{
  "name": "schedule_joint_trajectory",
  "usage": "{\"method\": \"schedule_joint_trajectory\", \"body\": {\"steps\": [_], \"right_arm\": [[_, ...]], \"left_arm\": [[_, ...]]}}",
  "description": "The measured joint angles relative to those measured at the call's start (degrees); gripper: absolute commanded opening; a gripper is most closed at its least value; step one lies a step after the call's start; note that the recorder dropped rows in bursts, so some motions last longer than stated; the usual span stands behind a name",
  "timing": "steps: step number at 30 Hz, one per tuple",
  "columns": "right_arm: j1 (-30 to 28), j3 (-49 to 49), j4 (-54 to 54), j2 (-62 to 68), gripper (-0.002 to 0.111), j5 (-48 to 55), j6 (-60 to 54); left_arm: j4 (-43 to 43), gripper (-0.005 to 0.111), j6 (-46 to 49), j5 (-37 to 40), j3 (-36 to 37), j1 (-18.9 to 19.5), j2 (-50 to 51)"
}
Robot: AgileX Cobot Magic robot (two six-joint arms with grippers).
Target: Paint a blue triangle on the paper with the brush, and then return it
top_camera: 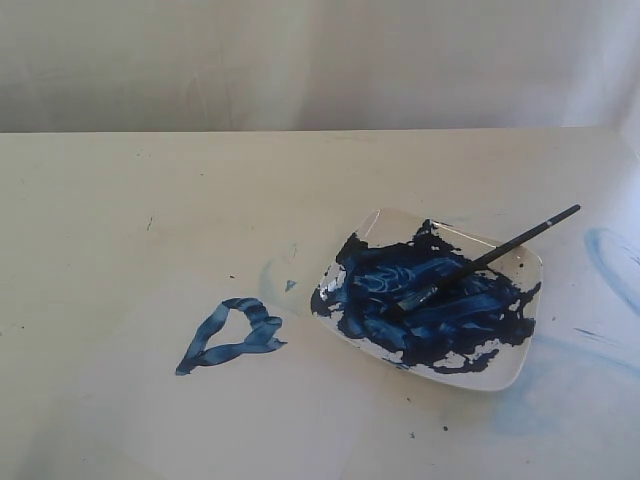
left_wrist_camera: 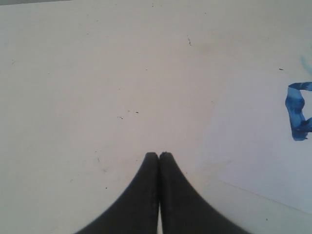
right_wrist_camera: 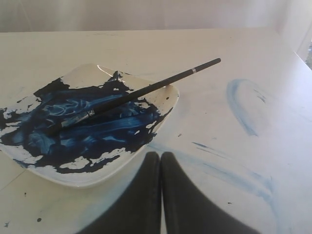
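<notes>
The brush [top_camera: 490, 258] is lying across the white dish [top_camera: 523, 268]. Its bristle end is resting in the thick dark-blue paint, and its black handle is sticking out past the dish's rim on the right side of the table [top_camera: 120, 200]. Nothing is holding it.

To the left of the dish, and apart from it, the blue triangle [top_camera: 240, 350] is showing as a small, streaky, rounded outline on the paper [left_wrist_camera: 263, 146], which is lying flat and barely standing out from the tabletop.

The left gripper [left_wrist_camera: 159, 155] is pointing at bare table with its two dark fingers pressed together and nothing between them; the triangle is sitting off to one side. The right gripper [right_wrist_camera: 160, 155] is likewise closed and empty, just beside the dish's rim and clear of the brush.

Faint pale-blue smears [top_camera: 610, 260] are marking the table on the right of the dish.
</notes>
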Motion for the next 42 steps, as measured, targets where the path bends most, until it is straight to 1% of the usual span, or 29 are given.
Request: {"method": "schedule_joint_trajectory", "body": {"steps": [4,10,34,42], "right_arm": [[0.0,0.0,0.0,0.0,0.000,0.0,0.0],[0.0,0.0,0.0,0.0,0.000,0.0,0.0],[0.0,0.0,0.0,0.0,0.000,0.0,0.0],[0.0,0.0,0.0,0.0,0.000,0.0,0.0]], "left_arm": [[7.7,0.000,-8.9,-0.9,0.0,0.0,0.0],[11.3,0.000,-10.7,-0.9,0.0,0.0,0.0],[12.4,0.000,-11.2,-1.5,0.0,0.0,0.0],[12.4,0.000,-11.2,-1.6,0.0,-1.2,0.0]]}}
